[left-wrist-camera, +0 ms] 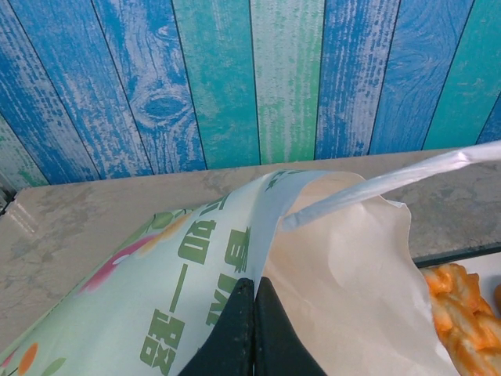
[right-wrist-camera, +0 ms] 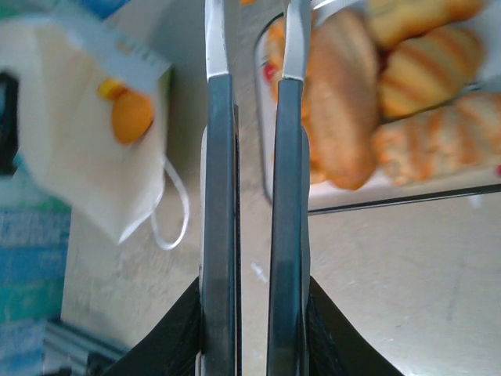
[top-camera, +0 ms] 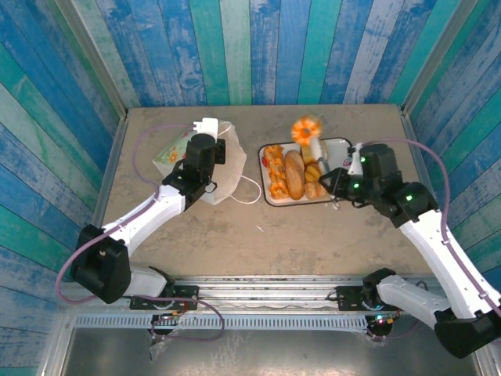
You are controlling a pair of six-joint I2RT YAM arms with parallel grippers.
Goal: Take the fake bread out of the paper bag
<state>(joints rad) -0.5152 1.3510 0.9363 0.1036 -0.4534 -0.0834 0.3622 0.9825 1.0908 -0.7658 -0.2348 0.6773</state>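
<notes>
Where wrist looks: bread (right-wrist-camera: 131, 117) in bag (right-wrist-camera: 94, 149)

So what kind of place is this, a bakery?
Probably not: it looks like a robot test booth. Painted blue and green plank walls box in a small table, two robot arms are bolted at its edge, and the bread on the tray looks like toys.

- The right gripper (right-wrist-camera: 252, 102) is seen with its two fingers nearly together, something orange held between them.
- To its right, the fake bread (right-wrist-camera: 407, 86) is piled on a white tray (right-wrist-camera: 376, 196).
- To its left, the paper bag (right-wrist-camera: 70, 125) is seen with a loop handle (right-wrist-camera: 174, 211), blurred.
</notes>
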